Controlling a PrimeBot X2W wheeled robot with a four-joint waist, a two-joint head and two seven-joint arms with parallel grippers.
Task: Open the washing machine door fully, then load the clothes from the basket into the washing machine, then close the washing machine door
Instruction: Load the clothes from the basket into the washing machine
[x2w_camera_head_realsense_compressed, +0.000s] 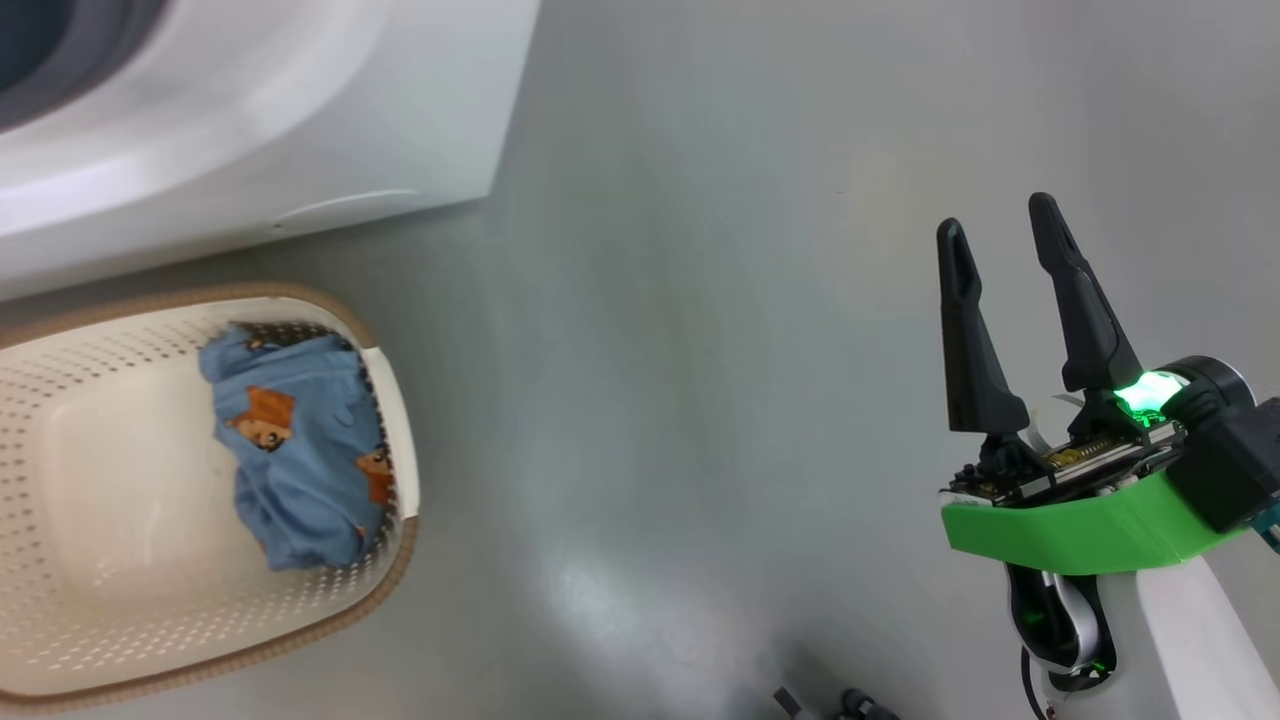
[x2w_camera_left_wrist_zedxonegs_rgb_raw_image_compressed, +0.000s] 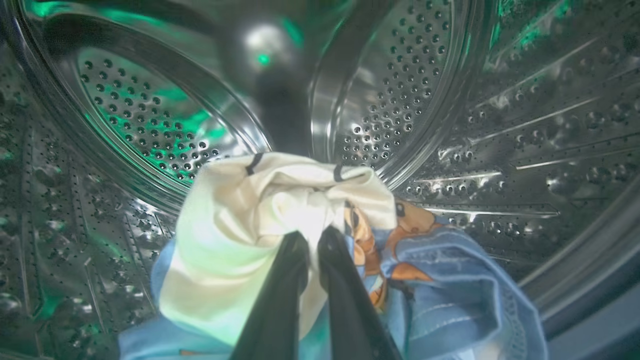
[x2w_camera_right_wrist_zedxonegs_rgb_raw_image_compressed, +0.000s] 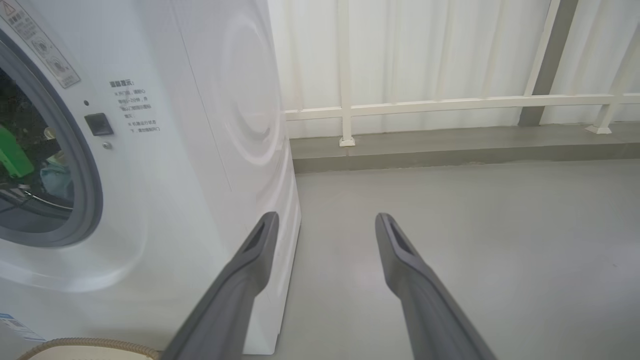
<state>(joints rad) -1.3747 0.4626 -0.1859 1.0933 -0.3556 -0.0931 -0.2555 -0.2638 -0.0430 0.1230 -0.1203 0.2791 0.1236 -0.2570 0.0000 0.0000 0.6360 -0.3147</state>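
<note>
1. The left gripper (x2w_camera_left_wrist_zedxonegs_rgb_raw_image_compressed: 312, 236) reaches deep inside the big white boxy front-loading washing machine (x2w_camera_right_wrist_zedxonegs_rgb_raw_image_compressed: 175, 165). Its two dark fingers are pressed together, pinching a bundle of soft light blue clothes (x2w_camera_left_wrist_zedxonegs_rgb_raw_image_compressed: 450, 285) printed with orange-brown cartoon figures, a cream-white inner side turned outward.
2. The bundle bunches around the fingertips, low in the perforated steel drum (x2w_camera_left_wrist_zedxonegs_rgb_raw_image_compressed: 145, 115); whether it touches the drum wall I cannot tell.
3. Another light blue printed garment (x2w_camera_head_realsense_compressed: 300, 450) lies in the small cream-white perforated plastic basket (x2w_camera_head_realsense_compressed: 100, 350), heaped against its right end. The basket stands on the grey floor (x2w_camera_head_realsense_compressed: 700, 350), just in front of the machine.
4. The right gripper (x2w_camera_head_realsense_compressed: 1000, 225) hovers over bare floor, well apart from the basket, fingers spread wide and holding nothing.
</note>
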